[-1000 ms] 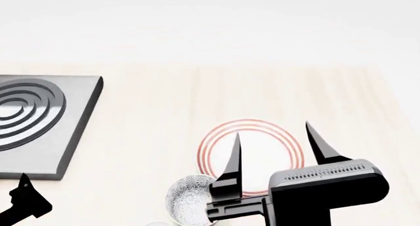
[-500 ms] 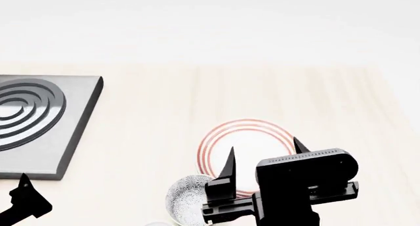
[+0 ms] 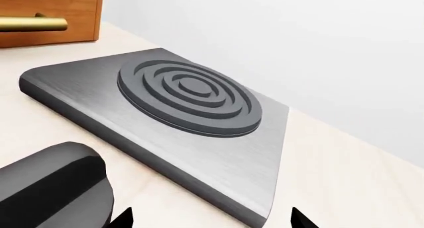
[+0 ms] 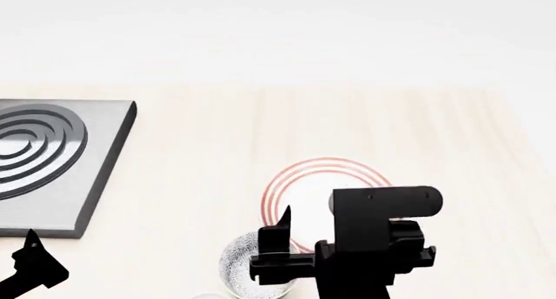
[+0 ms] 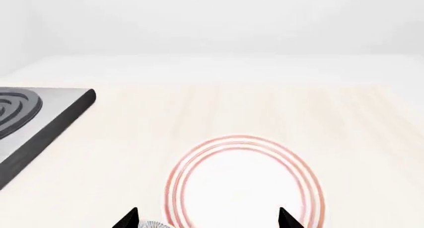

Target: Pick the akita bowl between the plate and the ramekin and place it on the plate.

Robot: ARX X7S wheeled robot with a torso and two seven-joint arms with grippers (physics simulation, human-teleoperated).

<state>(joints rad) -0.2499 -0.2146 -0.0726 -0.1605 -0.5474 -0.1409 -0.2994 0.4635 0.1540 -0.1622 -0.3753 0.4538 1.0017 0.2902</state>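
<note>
The plate [image 4: 329, 182], white with red rings, lies on the pale wooden counter, and it also fills the middle of the right wrist view [image 5: 245, 183]. The speckled akita bowl [image 4: 236, 268] stands just beside the plate's near-left rim; only a bit of its rim [image 5: 154, 225] shows in the right wrist view. Below the bowl, a pale sliver at the picture's edge may be the ramekin [image 4: 207, 296]. My right gripper [image 4: 334, 221] [image 5: 207, 220] hangs open over the plate's near edge, its left finger [image 4: 283, 224] beside the bowl. My left gripper [image 4: 35, 263] [image 3: 212, 220] is open and holds nothing.
A grey metal hob slab with raised rings [image 4: 52, 156] [image 3: 192, 94] lies at the left, its corner near my left gripper. A wooden drawer front with a brass handle [image 3: 33, 23] stands beyond it. A white wall backs the counter.
My right gripper has tipped downward and drawn back toward the near edge; its fingers now show shorter and its wrist body covers more of the plate. The left arm has not moved.
</note>
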